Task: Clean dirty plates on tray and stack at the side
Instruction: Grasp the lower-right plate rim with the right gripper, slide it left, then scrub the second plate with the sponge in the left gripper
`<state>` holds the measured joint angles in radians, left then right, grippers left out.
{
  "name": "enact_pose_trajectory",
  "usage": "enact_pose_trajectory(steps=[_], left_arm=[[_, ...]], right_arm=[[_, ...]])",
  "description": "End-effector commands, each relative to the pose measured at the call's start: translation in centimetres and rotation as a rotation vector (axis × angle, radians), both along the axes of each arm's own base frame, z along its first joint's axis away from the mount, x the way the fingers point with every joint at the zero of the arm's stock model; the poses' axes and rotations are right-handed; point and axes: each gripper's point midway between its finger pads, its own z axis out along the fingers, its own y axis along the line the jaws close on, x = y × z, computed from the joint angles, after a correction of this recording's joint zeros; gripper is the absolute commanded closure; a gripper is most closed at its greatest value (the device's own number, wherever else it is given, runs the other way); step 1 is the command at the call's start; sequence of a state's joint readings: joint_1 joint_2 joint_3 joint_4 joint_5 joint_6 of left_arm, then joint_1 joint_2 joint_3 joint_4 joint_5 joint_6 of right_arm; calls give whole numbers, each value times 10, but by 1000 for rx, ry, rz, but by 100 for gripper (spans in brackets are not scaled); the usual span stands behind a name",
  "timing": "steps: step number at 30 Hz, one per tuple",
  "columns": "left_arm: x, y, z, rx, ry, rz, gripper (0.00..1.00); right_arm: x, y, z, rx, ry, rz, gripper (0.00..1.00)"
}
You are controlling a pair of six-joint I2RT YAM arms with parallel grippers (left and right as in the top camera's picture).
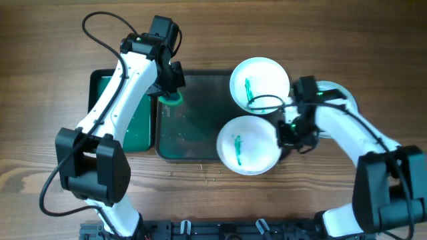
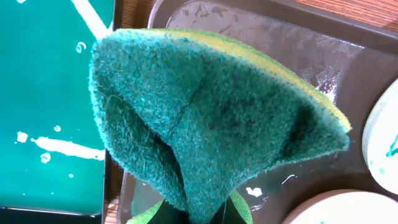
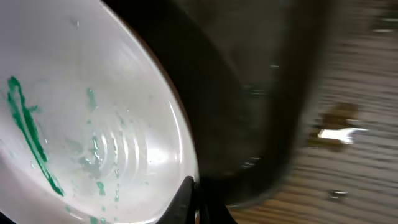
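The dark tray (image 1: pixel 193 127) holds two white plates at its right end. The far plate (image 1: pixel 260 77) and the near plate (image 1: pixel 248 150) each carry a green streak. A third plate (image 1: pixel 338 89) lies on the table to the right, mostly hidden under my right arm. My right gripper (image 1: pixel 285 130) is shut on the near plate's right rim; the right wrist view shows the fingers (image 3: pixel 193 202) pinching that plate (image 3: pixel 93 112). My left gripper (image 1: pixel 170 92) is shut on a green sponge (image 2: pixel 205 118) above the tray's left part (image 2: pixel 311 56).
A smaller black tray with a bright green inside (image 1: pixel 110 110) stands just left of the dark tray, and shows in the left wrist view (image 2: pixel 50 93). Wet drops lie on the dark tray. Wooden table all round.
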<state>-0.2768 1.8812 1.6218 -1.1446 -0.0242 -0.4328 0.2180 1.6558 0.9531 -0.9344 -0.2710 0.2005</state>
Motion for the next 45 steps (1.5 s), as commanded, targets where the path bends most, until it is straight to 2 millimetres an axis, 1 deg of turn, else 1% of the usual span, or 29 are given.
enact_pose_trajectory(steps=[1, 3, 6, 8, 12, 13, 16, 18, 19, 21, 24, 26, 28, 29, 30, 31, 33, 37, 40, 42, 45], left_arm=[[1, -3, 1, -13, -1, 12, 96], [1, -3, 1, -13, -1, 12, 96], [0, -3, 1, -11, 2, 12, 96], [0, -3, 1, -12, 3, 12, 96], [0, -3, 1, -11, 6, 12, 96], [-1, -3, 1, -10, 8, 12, 96], [-3, -2, 0, -8, 14, 12, 96], [-3, -2, 0, -8, 15, 12, 96], [-3, -2, 0, -8, 15, 12, 96], [-4, -2, 0, -7, 19, 12, 96], [-7, -1, -4, -4, 31, 12, 96], [-9, 0, -8, 0, 42, 12, 96], [-11, 0, -16, 2, 50, 12, 96], [-12, 1, -21, 4, 56, 11, 96], [-14, 0, -25, 0, 63, -3, 96], [-16, -7, -31, -33, 74, -54, 96], [-19, -19, -40, -96, 83, -114, 96], [-25, -31, -64, -152, 78, -178, 96], [-32, -38, -77, -152, 80, -200, 96], [-41, -42, -92, -141, 101, -218, 96], [-49, -41, -116, -112, 134, -228, 96]], right_arm=[[21, 54, 22, 71, -91, -78, 96], [32, 82, 26, 110, -144, -129, 96], [51, 97, 24, 79, -241, -205, 96], [66, 115, 23, 109, -313, -204, 96], [89, 134, 11, 164, -356, -266, 96], [92, 136, 7, 169, -357, -280, 96], [96, 139, -4, 165, -361, -262, 95], [95, 138, -9, 157, -355, -253, 80], [96, 138, -12, 155, -352, -255, 74], [96, 138, -17, 154, -343, -257, 71], [93, 140, -24, 178, -300, -258, 73], [94, 140, -25, 190, -292, -268, 76], [94, 142, -25, 203, -288, -264, 82], [94, 142, -25, 203, -288, -264, 89], [94, 142, -24, 204, -287, -264, 93], [93, 143, -24, 209, -284, -262, 96], [93, 144, -24, 212, -283, -261, 96], [93, 145, -24, 217, -282, -250, 96], [93, 145, -24, 217, -282, -249, 96], [93, 145, -24, 217, -282, -249, 96], [92, 145, -23, 220, -283, -240, 96]])
